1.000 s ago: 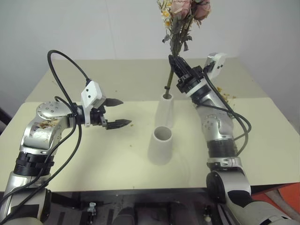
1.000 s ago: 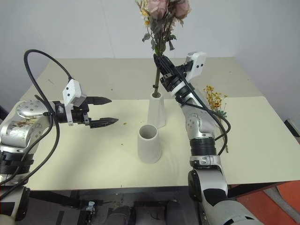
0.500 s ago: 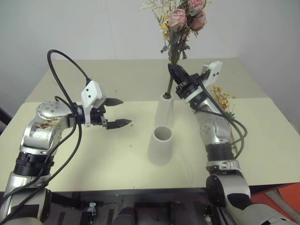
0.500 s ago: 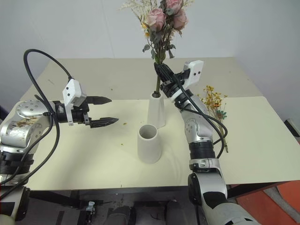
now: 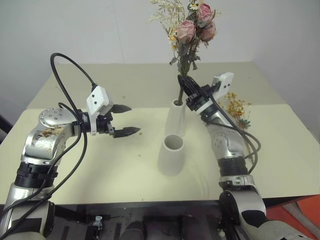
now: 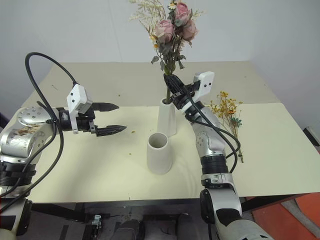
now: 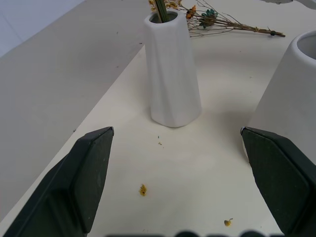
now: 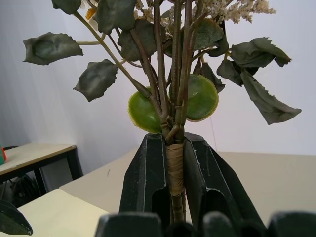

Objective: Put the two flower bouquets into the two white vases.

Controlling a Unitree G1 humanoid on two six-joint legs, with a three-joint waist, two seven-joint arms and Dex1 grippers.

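Left eye view is showing the left end effector hovering over the left part of the table, with its two black fingers spread wide and pinching nothing. It is pointing toward the two white vases near the middle of the table. The shorter, wider vase is standing upright and empty at the front. The tall, slim vase is standing upright just behind it. The stems of the pink rose bouquet are going down into the mouth of the tall vase, and the roses, leaves and pale sprigs are rising high above it. The right end effector is pinching these stems just above the vase mouth. In the right wrist view its fingers are pressing on both sides of the wrapped stem bundle. The yellow-orange bouquet is lying flat on the table at the right side, behind the right arm and apart from both vases. In the left wrist view a few small yellow crumbs are lying on the table before the tall vase
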